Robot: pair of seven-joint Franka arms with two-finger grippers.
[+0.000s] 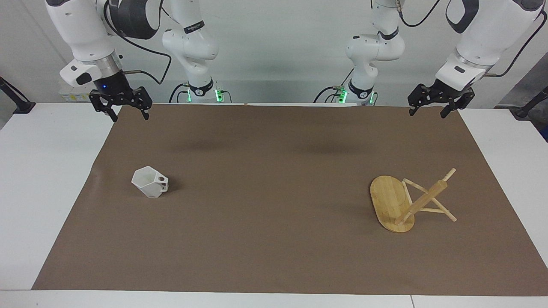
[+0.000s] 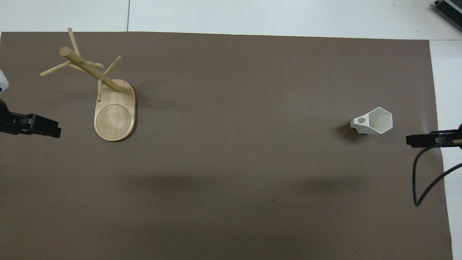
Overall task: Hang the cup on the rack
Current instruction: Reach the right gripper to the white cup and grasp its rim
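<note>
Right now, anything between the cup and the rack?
Nothing: between the cup and the rack lies only bare brown mat, clearest in the overhead view. Both grippers hang open at the mat's ends, outside that stretch.

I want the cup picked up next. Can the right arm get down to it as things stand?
Probably yes. The right gripper hangs open and empty over the mat's edge, the cup stands alone at that arm's end, and nothing lies between them.
</note>
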